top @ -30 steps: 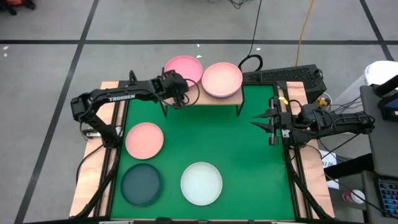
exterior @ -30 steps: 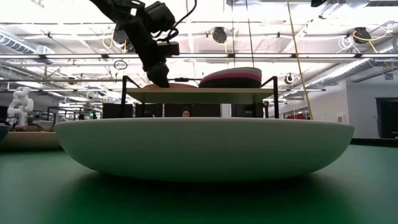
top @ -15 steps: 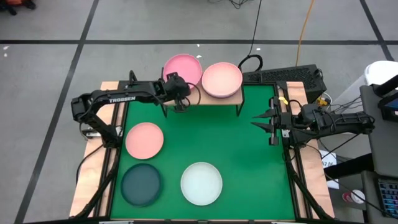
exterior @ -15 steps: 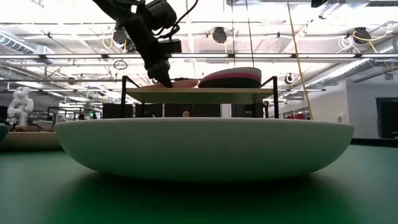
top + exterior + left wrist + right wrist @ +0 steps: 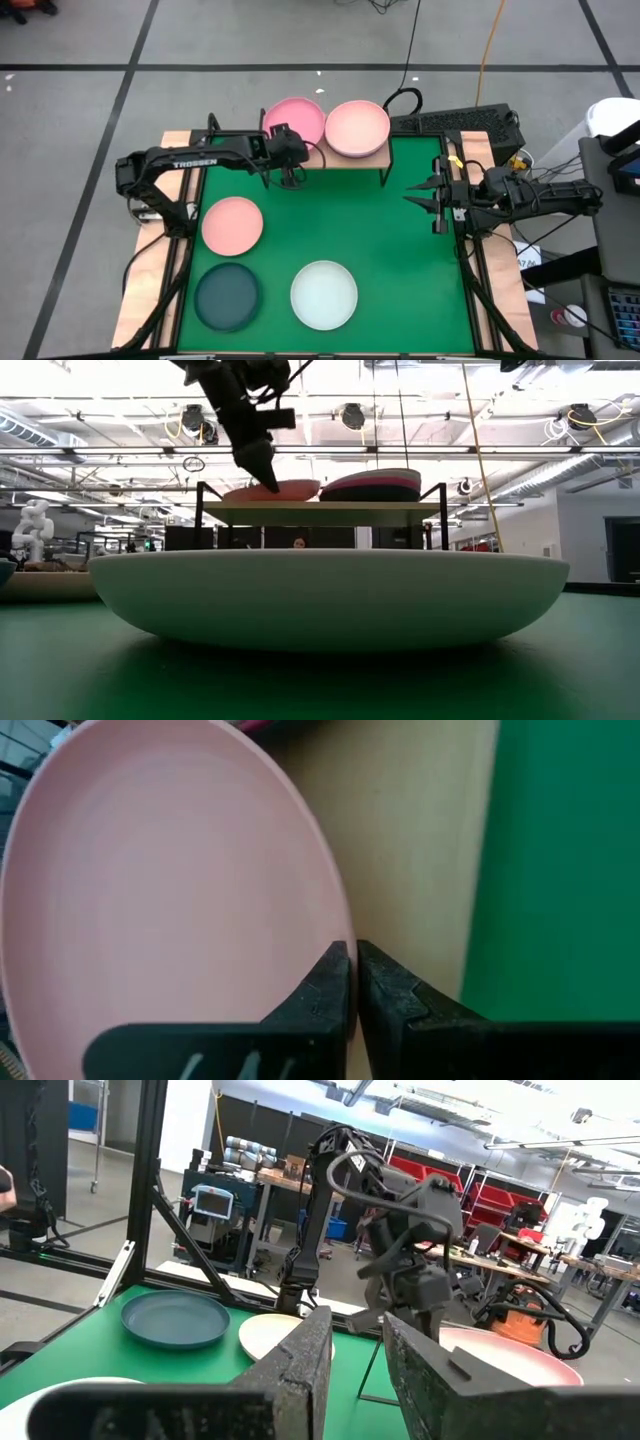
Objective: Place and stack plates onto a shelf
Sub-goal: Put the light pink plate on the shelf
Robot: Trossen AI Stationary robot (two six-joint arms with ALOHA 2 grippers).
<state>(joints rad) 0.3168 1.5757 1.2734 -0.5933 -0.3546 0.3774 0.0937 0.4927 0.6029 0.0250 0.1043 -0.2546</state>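
A pink plate [image 5: 295,118] lies on the left half of the shelf [image 5: 335,160], a low rack with a wooden top. My left gripper [image 5: 290,148] is shut on the plate's near rim. A stack of plates [image 5: 357,128] with a light pink one on top fills the shelf's right half. On the green mat lie a light pink plate [image 5: 232,225], a dark teal plate [image 5: 228,296] and a whitish plate [image 5: 324,295]. My right gripper [image 5: 420,195] waits open at the table's right edge, holding nothing. My left gripper pinches the pink plate's near rim [image 5: 343,942] between its two fingers, one finger over the plate's inside and one outside, over the wood. The fingers slant down from the near left. In the low view the plate [image 5: 285,488] sits slightly tilted on the shelf top.
The whitish plate [image 5: 330,595] fills the foreground of the low view. The shelf's black wire legs [image 5: 381,175] stand on the mat's far part. The middle and right of the green mat [image 5: 400,260] are bare.
My left gripper has shut on the pink plate's near rim and moved a little toward the table's near edge and up. The plate has slid slightly toward the shelf's near edge and stands higher and tilted in the low view, where it lay flat before.
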